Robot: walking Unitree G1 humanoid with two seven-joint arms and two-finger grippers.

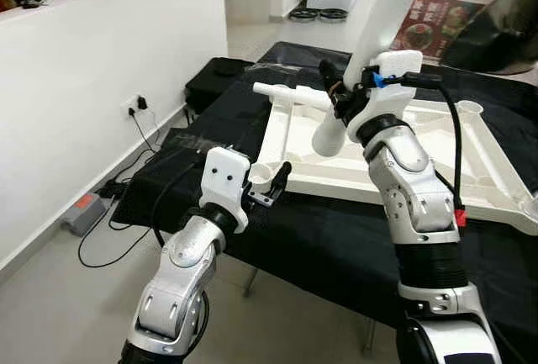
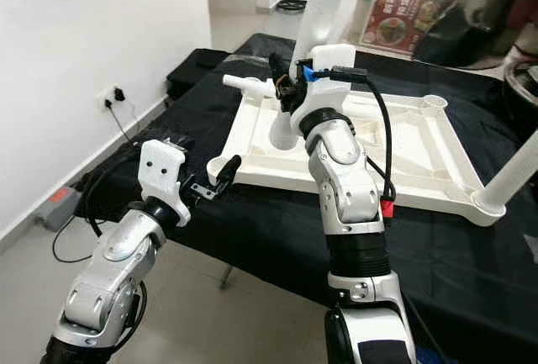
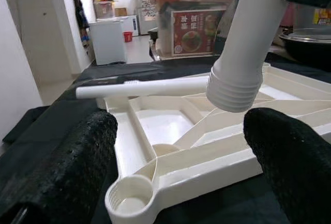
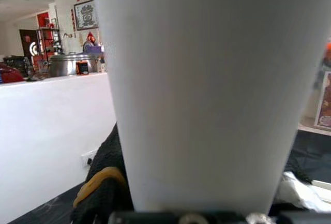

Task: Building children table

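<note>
Here the right gripper (image 1: pixel 340 95), clamped on the white leg (image 1: pixel 370 44), should tilt its threaded end square over the corner socket (image 3: pixel 128 203), which the left gripper (image 1: pixel 273 181), fingers apart, is not touching.

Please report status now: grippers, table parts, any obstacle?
Right gripper shut on white leg, threaded end over tabletop. Left gripper open beside corner socket. Spare leg lying across tabletop.

White tabletop (image 1: pixel 437 141) — black cloth (image 1: pixel 319 229)
</note>
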